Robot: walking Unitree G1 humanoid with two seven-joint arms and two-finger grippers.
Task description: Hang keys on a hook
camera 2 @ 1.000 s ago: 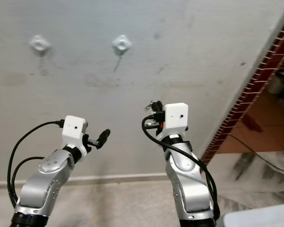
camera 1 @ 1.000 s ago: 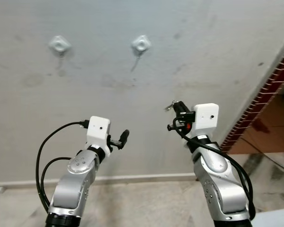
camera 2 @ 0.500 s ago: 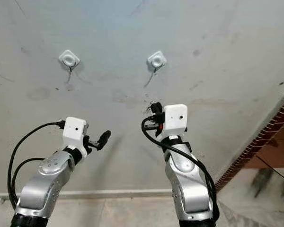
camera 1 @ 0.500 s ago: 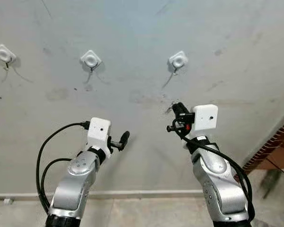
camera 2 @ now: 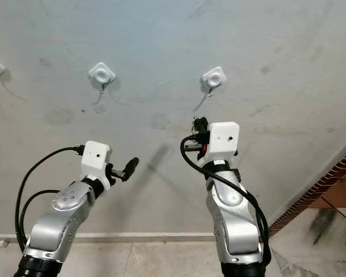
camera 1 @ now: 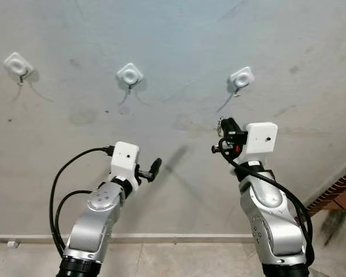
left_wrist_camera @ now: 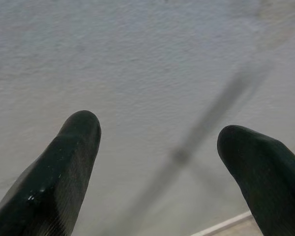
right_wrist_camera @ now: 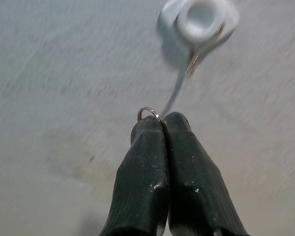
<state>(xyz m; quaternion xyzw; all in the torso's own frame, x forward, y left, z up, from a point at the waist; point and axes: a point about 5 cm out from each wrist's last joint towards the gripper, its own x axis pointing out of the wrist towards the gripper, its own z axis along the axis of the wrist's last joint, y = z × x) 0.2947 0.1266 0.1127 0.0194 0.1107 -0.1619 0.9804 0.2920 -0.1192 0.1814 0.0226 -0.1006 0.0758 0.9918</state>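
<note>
Three white hooks are stuck in a row on the grey wall: a left hook (camera 1: pixel 16 62), a middle hook (camera 1: pixel 130 74) and a right hook (camera 1: pixel 241 78). My right gripper (camera 1: pixel 227 128) is raised a little below and left of the right hook, shut on a key ring (right_wrist_camera: pixel 148 112) whose small metal loop pokes out past the fingertips. In the right wrist view the right hook (right_wrist_camera: pixel 201 17) sits just beyond that loop, apart from it. My left gripper (camera 1: pixel 155 167) is held up lower at the left, open, with nothing between its fingers (left_wrist_camera: pixel 69 162).
A pale skirting strip (camera 1: pixel 161 236) runs along the foot of the wall above the tiled floor. A red brick edge (camera 1: pixel 340 187) ends the wall at the lower right. Thin shadows fall on the plaster under each hook.
The camera has swung, so the hooks sit further right and lower in the picture. My right gripper with the key ring has risen closer to the right hook. The left arm keeps its pose.
</note>
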